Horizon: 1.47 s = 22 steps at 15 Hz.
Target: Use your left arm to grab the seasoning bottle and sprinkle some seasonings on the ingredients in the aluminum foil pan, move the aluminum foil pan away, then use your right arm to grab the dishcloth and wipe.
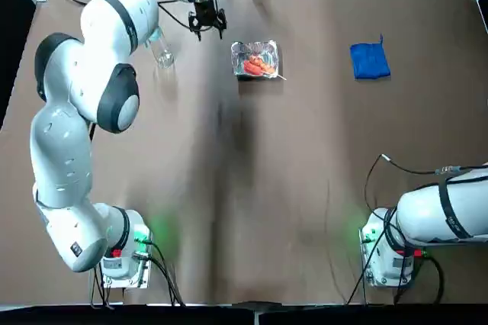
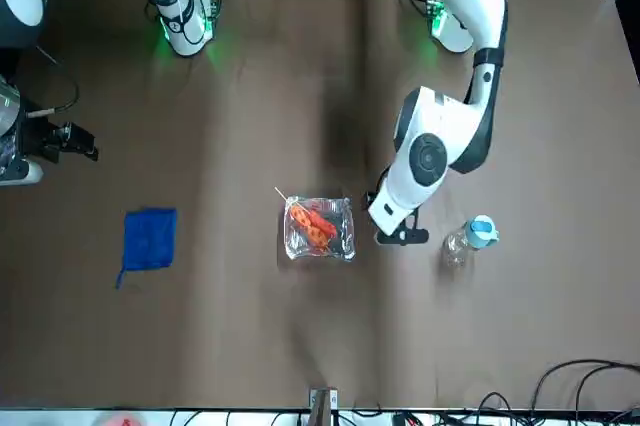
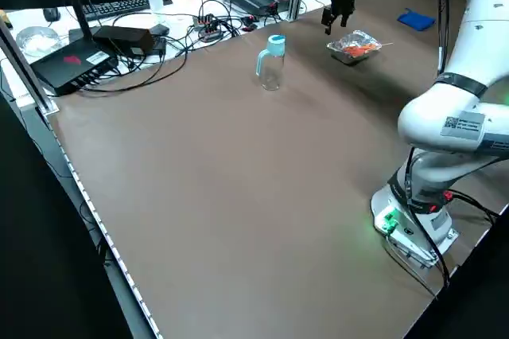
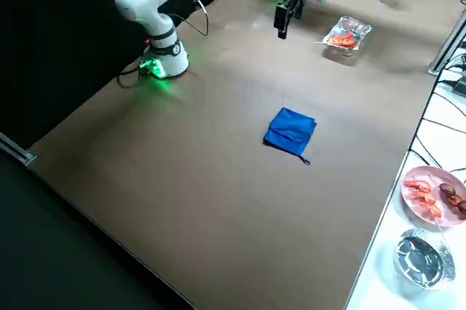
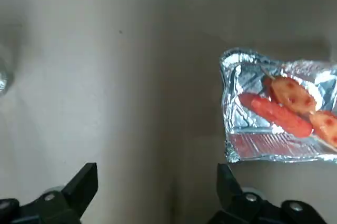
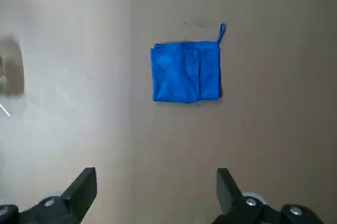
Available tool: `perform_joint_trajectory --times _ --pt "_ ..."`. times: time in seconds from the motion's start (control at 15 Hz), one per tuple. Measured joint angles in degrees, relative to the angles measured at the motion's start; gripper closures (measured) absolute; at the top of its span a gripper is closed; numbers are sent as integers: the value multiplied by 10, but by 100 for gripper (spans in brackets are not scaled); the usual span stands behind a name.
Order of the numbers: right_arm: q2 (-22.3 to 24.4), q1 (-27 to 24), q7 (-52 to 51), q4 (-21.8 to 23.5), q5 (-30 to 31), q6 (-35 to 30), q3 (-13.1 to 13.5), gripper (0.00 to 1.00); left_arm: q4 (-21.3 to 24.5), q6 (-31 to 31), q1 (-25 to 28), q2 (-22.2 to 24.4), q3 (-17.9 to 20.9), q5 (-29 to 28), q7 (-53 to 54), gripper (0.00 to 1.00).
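- Left arm (image 3: 485, 40): the left side view shows its square-coded sticker (image 3: 463, 126), the print too small to read.
- Clear seasoning bottle (image 3: 272, 68): upright on the table, the arm partly covering its light blue cap in the top view; the left side view shows its handle. Contents: cannot tell.
- Left gripper (image 1: 207, 26): between bottle and pan, jaws open, holding nothing.
- Aluminum foil pan (image 1: 256, 59): holds red-orange skewered food (image 5: 279, 111), stick poking over the rim.
- Pink plate (image 4: 409, 207): red and dark food pieces; foil bowl (image 4: 447, 255) beside it.
- Blue dishcloth (image 1: 370, 60): flat, loop out.
- Right gripper (image 2: 78, 141): at the edge of the top view, near the cloth, open.
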State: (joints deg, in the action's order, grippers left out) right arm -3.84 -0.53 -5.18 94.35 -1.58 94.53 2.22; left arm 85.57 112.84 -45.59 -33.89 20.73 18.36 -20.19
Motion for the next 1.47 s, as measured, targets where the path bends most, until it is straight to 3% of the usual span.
perform_joint_trajectory --times 0.2,0.4,1.0,1.13,1.27,1.47 --pt "0 0 0 0 0 0 0 0 1 10 0 -14 -18 0 11 0" --pt "0 0 0 0 0 0 0 0 1 68 -1 -45 -43 0 6 0" --pt "0 0 0 0 0 0 0 0 1 149 -21 -120 -53 0 -40 2" --pt "0 0 0 0 0 0 0 0 0 154 -24 -126 -53 0 -49 15" --pt "0 0 0 0 0 0 0 0 0 154 -24 -126 -54 0 -53 19" --pt "0 0 0 0 0 0 0 0 0 154 -25 -126 -59 0 -69 48"
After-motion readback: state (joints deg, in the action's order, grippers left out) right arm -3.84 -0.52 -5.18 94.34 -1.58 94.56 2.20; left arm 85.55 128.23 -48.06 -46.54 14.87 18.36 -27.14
